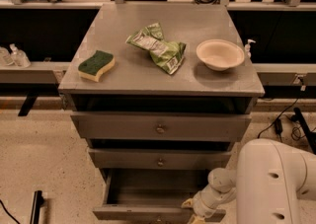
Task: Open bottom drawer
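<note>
End effector (193, 209), grip unclear, angled down at front of open bottom drawer (134, 213)

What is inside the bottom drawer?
The bottom drawer shows only its plain grey interior. Its right front corner is covered by the end effector at the front edge.

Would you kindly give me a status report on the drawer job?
Gripper low, at front right edge of bottom drawer. Drawer pulled out, interior showing. Sponge, bag, bowl up top, out of the way.
</note>
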{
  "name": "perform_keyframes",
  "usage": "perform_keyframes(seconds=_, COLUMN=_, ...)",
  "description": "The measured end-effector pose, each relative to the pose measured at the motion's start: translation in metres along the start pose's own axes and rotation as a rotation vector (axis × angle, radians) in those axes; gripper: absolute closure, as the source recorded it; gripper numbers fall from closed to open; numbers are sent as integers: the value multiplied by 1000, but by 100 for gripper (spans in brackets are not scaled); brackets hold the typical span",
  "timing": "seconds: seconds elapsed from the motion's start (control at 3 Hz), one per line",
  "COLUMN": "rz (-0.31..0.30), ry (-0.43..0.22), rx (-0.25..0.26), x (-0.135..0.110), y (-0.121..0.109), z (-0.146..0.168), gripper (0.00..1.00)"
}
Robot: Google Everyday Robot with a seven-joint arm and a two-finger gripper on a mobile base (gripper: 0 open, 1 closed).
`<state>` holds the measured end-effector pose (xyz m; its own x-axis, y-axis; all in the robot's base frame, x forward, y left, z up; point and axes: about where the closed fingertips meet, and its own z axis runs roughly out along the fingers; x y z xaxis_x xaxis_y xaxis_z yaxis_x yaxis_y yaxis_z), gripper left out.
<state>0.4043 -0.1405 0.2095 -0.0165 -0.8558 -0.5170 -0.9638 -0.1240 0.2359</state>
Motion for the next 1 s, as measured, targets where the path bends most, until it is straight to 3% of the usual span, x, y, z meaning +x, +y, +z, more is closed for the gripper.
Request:
perform_keyframes(seconds=0.67, rz=1, ry=-3, rx=-7, x=-1, y=3, z=4, gripper=3)
perform_keyframes(seconds=1.0, rz=16, ry=11, rx=28, x=3, y=-1, z=-5, gripper=0)
